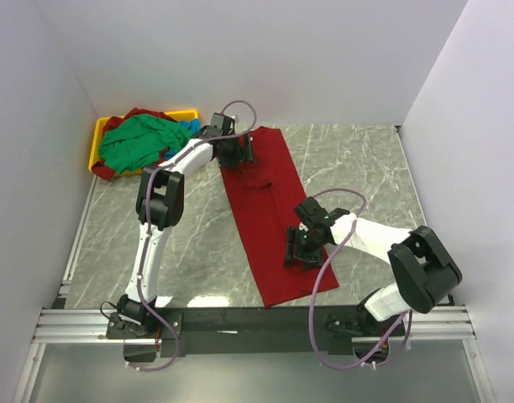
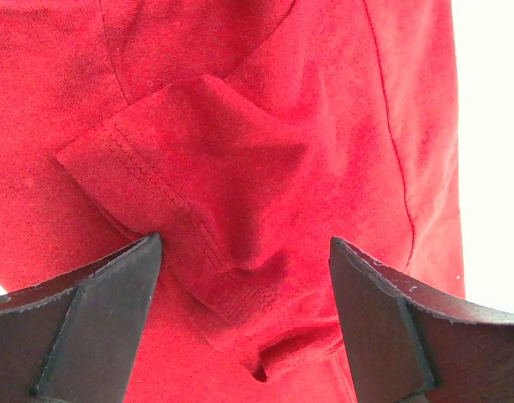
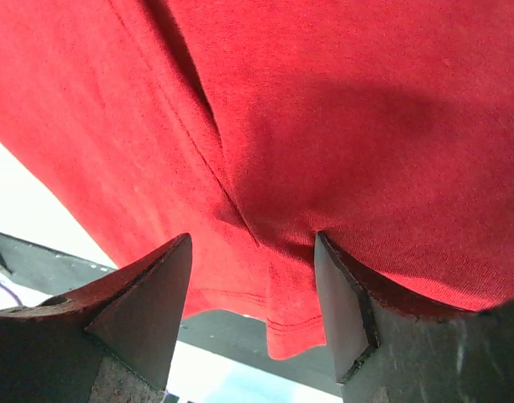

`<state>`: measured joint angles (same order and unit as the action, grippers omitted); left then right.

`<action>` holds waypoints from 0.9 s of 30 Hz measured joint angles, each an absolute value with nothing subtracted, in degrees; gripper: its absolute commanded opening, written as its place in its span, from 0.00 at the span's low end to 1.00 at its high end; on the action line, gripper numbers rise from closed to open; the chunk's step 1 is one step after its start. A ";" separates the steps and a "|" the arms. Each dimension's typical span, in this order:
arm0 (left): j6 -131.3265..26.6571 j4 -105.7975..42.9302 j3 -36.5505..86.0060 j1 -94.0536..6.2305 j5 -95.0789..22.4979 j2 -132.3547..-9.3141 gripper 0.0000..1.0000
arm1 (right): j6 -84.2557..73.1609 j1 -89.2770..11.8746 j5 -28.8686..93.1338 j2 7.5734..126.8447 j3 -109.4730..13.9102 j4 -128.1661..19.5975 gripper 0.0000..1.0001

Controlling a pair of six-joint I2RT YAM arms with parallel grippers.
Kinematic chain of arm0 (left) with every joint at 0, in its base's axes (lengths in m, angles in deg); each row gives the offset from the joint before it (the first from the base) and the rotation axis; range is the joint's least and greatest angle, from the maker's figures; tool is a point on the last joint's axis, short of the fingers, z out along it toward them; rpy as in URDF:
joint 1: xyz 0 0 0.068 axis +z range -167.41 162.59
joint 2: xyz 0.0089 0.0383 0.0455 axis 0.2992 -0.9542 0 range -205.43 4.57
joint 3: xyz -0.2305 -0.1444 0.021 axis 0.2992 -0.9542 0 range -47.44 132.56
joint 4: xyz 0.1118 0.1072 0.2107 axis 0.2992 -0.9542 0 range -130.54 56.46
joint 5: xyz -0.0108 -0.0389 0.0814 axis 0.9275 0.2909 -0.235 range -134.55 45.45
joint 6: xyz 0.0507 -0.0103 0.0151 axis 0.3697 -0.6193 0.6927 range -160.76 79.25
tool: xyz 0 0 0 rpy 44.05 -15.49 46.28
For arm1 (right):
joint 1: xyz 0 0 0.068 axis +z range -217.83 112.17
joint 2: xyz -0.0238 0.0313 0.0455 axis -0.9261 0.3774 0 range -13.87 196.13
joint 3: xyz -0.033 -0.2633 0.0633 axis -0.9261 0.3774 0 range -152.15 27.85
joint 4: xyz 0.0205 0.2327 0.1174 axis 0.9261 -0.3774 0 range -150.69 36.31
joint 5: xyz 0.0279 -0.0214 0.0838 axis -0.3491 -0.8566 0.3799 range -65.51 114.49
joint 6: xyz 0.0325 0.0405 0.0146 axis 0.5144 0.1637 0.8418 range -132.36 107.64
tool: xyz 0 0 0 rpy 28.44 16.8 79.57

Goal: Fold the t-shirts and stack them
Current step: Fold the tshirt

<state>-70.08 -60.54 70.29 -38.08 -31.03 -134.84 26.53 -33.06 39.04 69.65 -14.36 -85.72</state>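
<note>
A deep red t-shirt (image 1: pixel 270 201) lies on the marble table as a long narrow strip, running from the back centre to the front edge. My left gripper (image 1: pixel 238 151) is open over its far end; in the left wrist view (image 2: pixel 244 277) a folded sleeve (image 2: pixel 198 168) lies between the spread fingers (image 2: pixel 97 319). My right gripper (image 1: pixel 301 250) is open over the near part of the strip; in the right wrist view (image 3: pixel 253 277) the hem (image 3: pixel 299 327) shows between the fingers (image 3: pixel 345 302). A green t-shirt (image 1: pixel 139 141), a red one (image 1: pixel 144 113) and a blue one (image 1: pixel 190 126) lie crumpled at the back left.
The crumpled shirts fill a yellow plastic tray (image 1: pixel 96 138) at the back left corner. White walls enclose the table on three sides. A dark metal rail (image 1: pixel 240 319) runs along the front edge, just below the shirt's hem.
</note>
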 measured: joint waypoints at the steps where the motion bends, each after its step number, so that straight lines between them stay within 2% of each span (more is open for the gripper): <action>1: -69.55 -60.15 70.97 -38.08 -30.51 -135.35 0.88 | 26.51 -32.80 39.39 70.40 -15.02 -85.76 0.67; 14: -64.59 -53.13 78.12 -37.73 -22.60 -141.73 0.89 | 26.14 -30.66 44.13 78.83 -22.39 -85.44 0.67; 27: -63.04 -49.50 77.85 -37.64 -19.43 -142.30 0.92 | 23.47 -29.63 44.72 82.68 -29.23 -86.86 0.67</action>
